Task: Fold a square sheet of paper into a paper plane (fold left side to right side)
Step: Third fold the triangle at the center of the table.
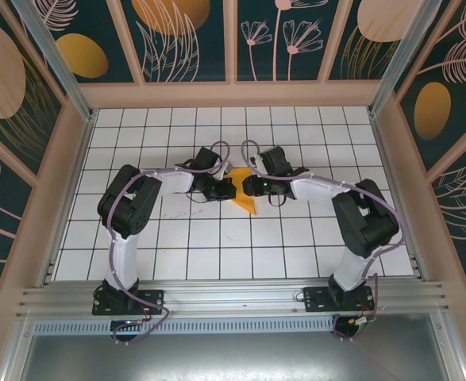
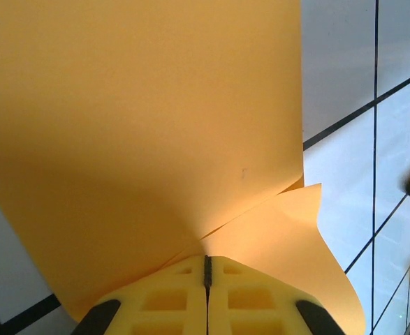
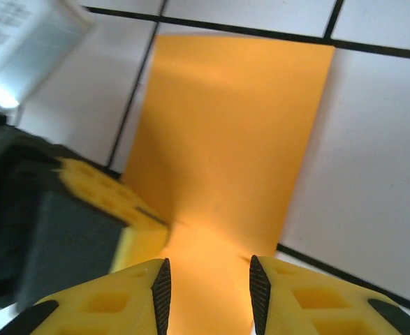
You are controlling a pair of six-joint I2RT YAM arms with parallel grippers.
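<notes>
one fold at most seems under way. the square sheet of paper (image 1: 245, 196) lies in the middle of the desk (image 1: 217, 246), doubled into a narrow orange-yellow strip, with one layer curling up and not yet creased flat. the left fingers (image 2: 166, 296) are pressed together on its edge. the right fingers (image 3: 121, 296) stand partly apart over it, gripping nothing. the nose and wing folds all remain.

We see both arms bent at the elbow and reaching inward, the left gripper (image 2: 207, 264) with its fingers pressed together on the square sheet of paper (image 2: 142, 139), the right gripper (image 3: 209, 283) with its fingers apart.
</notes>
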